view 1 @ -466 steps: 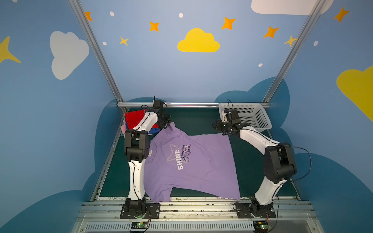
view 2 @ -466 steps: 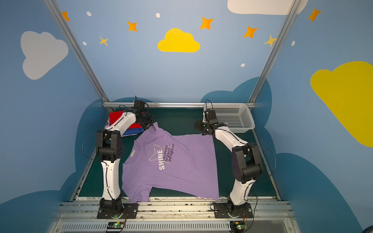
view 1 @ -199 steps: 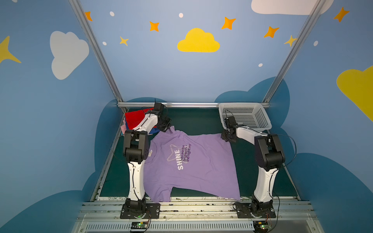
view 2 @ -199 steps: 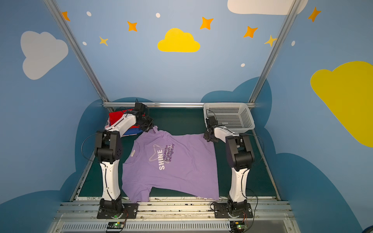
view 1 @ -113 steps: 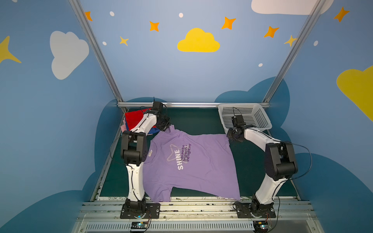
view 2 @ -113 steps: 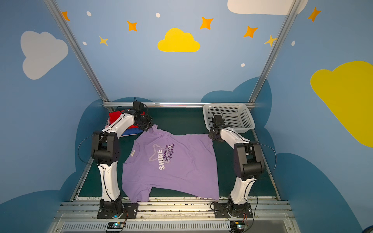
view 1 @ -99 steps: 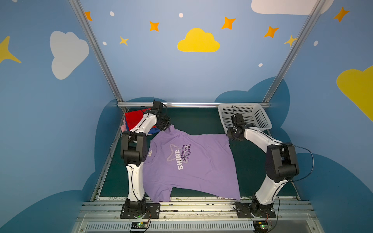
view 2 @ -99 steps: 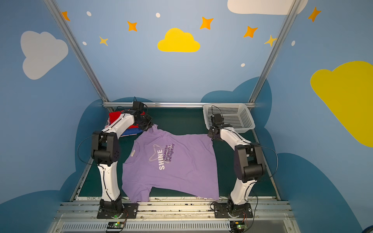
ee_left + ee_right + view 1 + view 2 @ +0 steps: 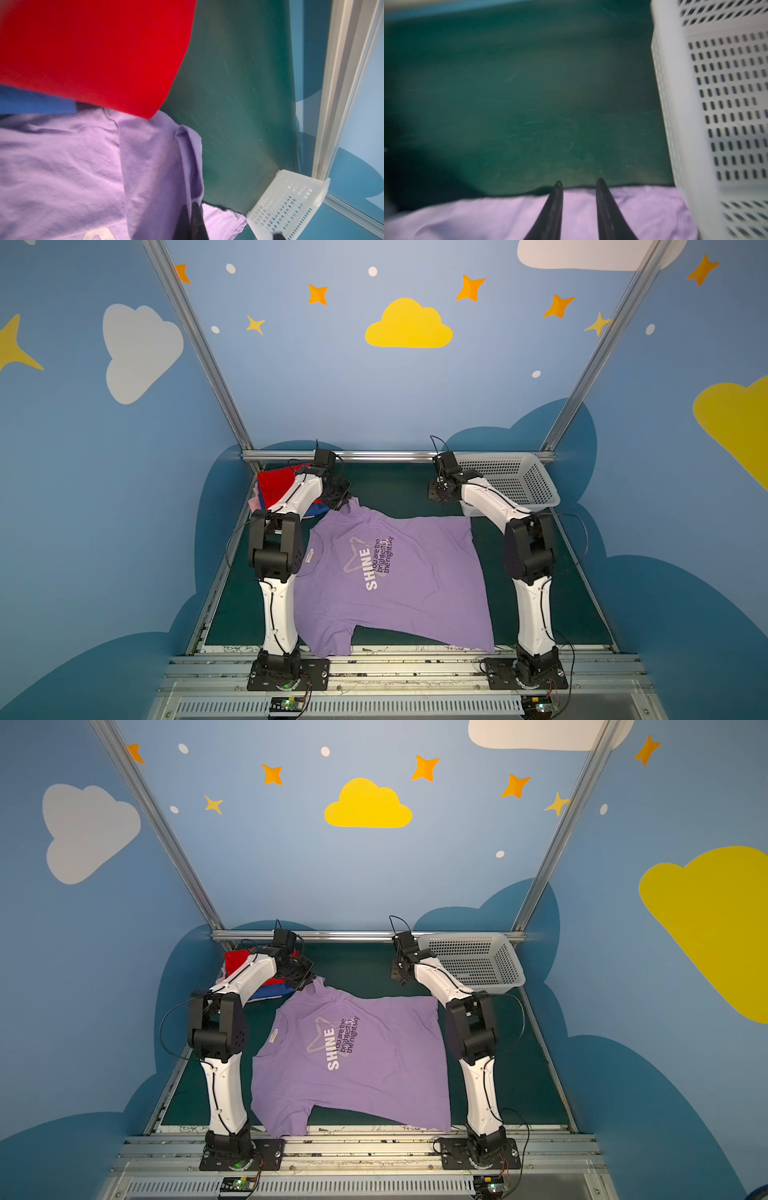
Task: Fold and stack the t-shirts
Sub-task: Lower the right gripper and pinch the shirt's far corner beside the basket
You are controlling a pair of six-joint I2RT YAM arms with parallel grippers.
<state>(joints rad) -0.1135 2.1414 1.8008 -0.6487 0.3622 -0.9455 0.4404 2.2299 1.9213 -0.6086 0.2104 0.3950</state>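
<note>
Lavender t-shirt (image 9: 415,597) lies spread flat, print up, across the middle of the green counter (image 9: 390,489), its collar toward 9 o'clock. At its 11 o'clock corner the left pincer (image 9: 341,501) is clamped tight on a sleeve, drawing the cloth up into a peak. The left wrist view shows the fold pinched between the fingers (image 9: 197,218). The right pincer (image 9: 441,492) hangs near the shirt's 1 o'clock corner, jaws slightly parted and holding nothing, with its tips over the hem edge. The red t-shirt (image 9: 276,485), blue t-shirt (image 9: 318,510) and pink t-shirt (image 9: 254,502) are piled at 10 o'clock. A white basket (image 9: 511,481) sits at 2 o'clock.
</note>
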